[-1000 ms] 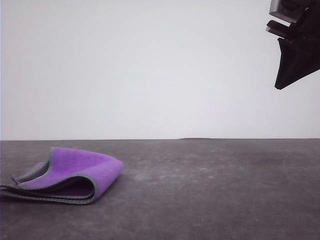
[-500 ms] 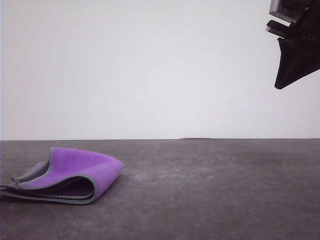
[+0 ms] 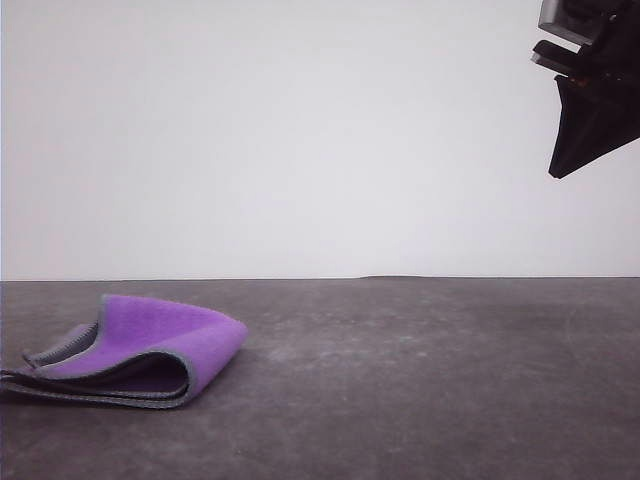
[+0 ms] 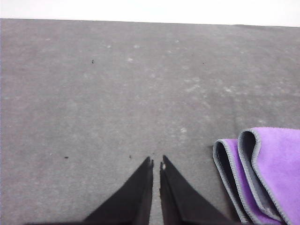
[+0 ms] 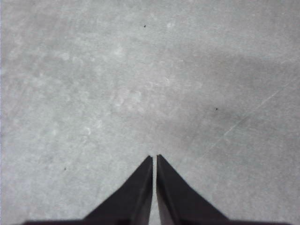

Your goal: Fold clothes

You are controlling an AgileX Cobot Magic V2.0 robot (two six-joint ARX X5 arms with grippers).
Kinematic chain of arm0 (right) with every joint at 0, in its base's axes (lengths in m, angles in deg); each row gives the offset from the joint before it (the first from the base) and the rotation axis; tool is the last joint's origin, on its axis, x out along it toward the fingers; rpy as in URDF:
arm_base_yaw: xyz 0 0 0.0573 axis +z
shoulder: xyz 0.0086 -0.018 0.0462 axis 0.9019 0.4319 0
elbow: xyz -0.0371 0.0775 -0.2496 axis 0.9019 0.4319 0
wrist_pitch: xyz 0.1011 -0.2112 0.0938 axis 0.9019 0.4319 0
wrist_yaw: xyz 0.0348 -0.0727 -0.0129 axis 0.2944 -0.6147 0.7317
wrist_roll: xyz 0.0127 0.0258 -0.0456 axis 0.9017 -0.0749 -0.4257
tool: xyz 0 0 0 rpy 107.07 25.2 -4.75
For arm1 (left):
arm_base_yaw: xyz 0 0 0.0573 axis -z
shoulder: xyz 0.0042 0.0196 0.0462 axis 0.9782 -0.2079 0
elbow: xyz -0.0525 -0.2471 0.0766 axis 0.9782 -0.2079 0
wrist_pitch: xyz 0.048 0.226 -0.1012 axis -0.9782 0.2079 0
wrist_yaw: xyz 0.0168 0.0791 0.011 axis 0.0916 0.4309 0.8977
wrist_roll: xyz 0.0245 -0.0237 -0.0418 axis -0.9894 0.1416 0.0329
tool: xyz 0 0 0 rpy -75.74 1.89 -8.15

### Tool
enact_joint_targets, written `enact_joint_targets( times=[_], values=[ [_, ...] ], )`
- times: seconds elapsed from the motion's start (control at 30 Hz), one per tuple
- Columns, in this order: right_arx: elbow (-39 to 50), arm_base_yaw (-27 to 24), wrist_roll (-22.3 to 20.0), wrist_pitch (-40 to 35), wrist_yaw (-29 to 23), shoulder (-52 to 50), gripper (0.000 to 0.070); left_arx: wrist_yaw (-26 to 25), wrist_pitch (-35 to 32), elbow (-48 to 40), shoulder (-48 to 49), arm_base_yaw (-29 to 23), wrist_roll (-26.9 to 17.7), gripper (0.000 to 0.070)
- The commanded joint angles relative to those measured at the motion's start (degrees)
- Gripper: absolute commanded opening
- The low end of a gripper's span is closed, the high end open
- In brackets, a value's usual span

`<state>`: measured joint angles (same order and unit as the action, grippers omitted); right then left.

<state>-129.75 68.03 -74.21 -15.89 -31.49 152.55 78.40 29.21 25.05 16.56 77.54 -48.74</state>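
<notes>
Scene: I am looking across a dark grey counter [image 3: 420, 380] toward a plain white wall.
Cloth: the cloth [image 3: 140, 350] lies on the counter toward my left side, near the front edge of the front view. Its purple face is outward, and a grey stitched hem runs along its edges.
Fold state: the cloth is doubled over itself, with a rounded fold on its right end and stacked hems showing on the open side. The layers gape loosely and do not lie flat.
Left claw: my left claw [image 4: 156, 164] hangs over bare counter just beside the cloth's hemmed edges, not touching them. Its two dark fingers are nearly together, with only a thin slit between them, and they grip nothing.
Right claw: my right claw [image 5: 154, 159] is raised high at the right, well apart from the cloth, over bare counter. Its fingers are also drawn together and hold nothing.
Progress: I judge the folding largely done, since both claws are off the cloth.
Left to do: perhaps pressing the layers flat, or one more fold.
</notes>
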Motion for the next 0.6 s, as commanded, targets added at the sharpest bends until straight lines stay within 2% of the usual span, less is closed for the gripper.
enact_joint_targets(
  times=[0.0,0.57],
  values=[
    [-1.03,-0.07,-0.28,-0.47,0.20,0.68,0.0007,0.50,0.42,-1.15,0.13,0.10,0.18,0.0017],
    [-1.03,-0.07,-0.30,-0.49,0.20,0.68,0.0007,0.51,0.40,-1.15,0.02,0.10,0.20,0.0017]
  ],
)
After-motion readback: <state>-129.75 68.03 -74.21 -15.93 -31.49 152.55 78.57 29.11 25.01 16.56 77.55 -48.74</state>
